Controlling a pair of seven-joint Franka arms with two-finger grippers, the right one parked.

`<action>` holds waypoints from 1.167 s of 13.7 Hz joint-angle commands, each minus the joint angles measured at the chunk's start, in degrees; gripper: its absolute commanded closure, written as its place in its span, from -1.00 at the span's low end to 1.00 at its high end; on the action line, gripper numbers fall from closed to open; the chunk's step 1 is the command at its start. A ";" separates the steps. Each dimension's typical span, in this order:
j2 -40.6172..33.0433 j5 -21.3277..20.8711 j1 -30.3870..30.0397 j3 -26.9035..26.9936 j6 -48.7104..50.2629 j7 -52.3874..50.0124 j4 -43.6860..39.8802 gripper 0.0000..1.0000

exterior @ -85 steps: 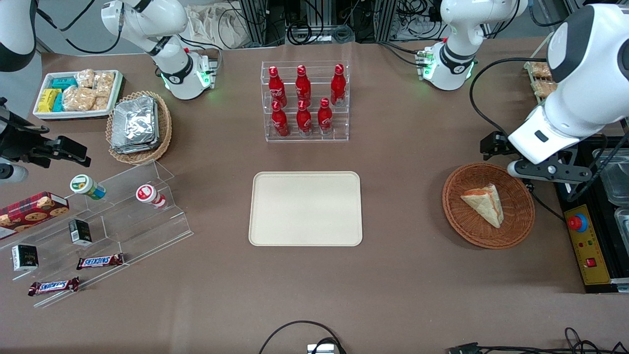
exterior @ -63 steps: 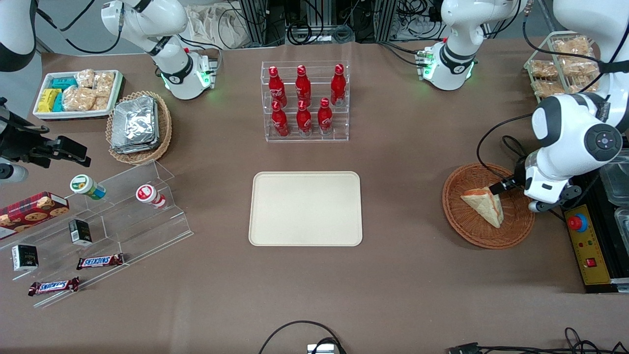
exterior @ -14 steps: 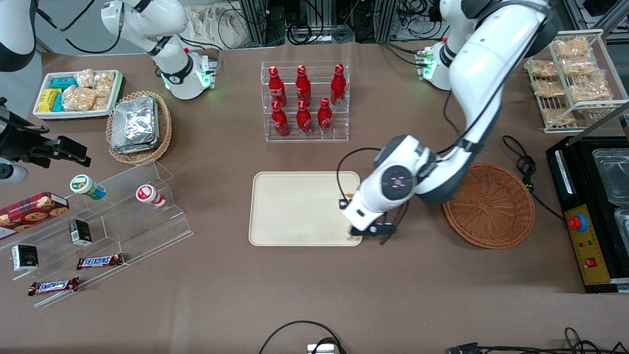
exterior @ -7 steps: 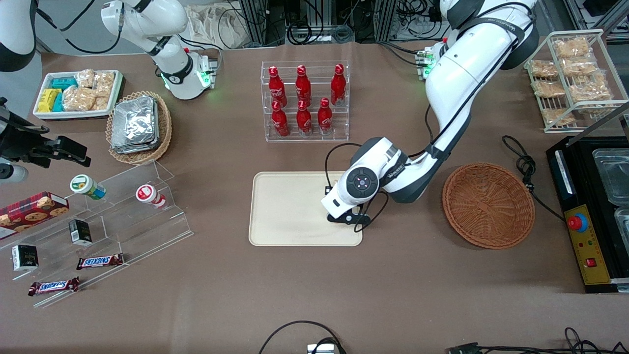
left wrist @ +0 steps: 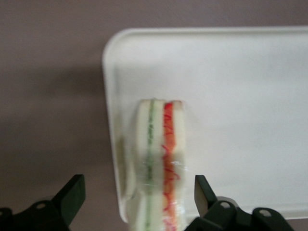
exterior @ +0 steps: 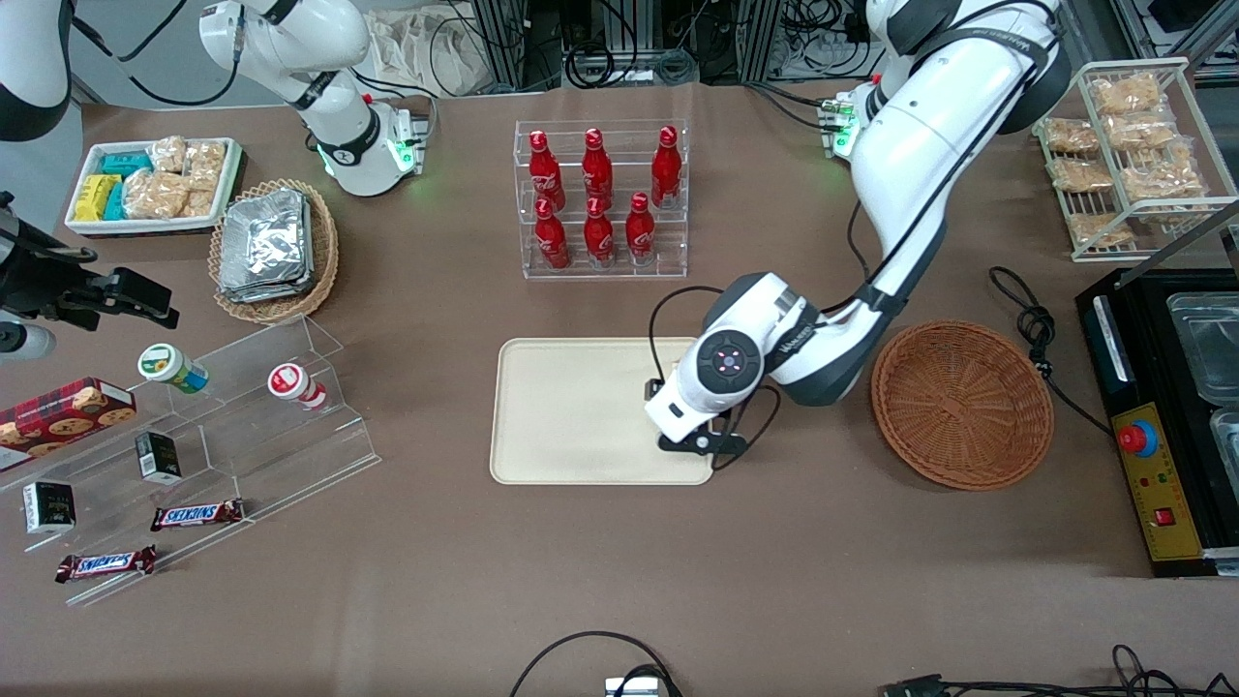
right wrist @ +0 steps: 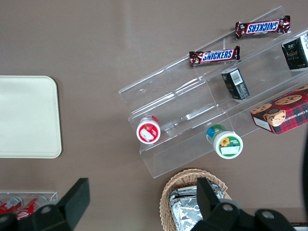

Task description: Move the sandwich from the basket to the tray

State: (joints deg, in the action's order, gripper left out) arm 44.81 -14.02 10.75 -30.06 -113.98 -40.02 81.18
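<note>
While the end effector (left wrist: 137, 202) is held spread wide above the tray (exterior: 571, 407), gripping nothing, the sandwich (left wrist: 158, 159) is seen lying between its fingers on the tray, near the corner. The basket (exterior: 961, 404) is left on the surface.

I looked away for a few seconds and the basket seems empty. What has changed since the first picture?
The pincer took the sandwich out of the basket and carried it to the tray, at the edge nearest the basket. The wrist view shows the sandwich on the tray between open fingers, so it looks released. The basket, tray and everything else kept their places.
</note>
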 commanded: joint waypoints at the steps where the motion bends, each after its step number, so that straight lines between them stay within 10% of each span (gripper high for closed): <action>1: -8.30 -0.48 -3.53 -0.17 6.38 -2.25 1.95 -1.00; 8: -34.15 7.86 -16.71 -0.61 8.86 5.37 20.85 -1.00; 16: -39.53 11.55 -28.68 1.57 14.73 20.64 18.66 -1.00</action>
State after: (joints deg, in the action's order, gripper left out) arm 8.96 -4.84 -16.29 -29.75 -102.51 -25.92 98.62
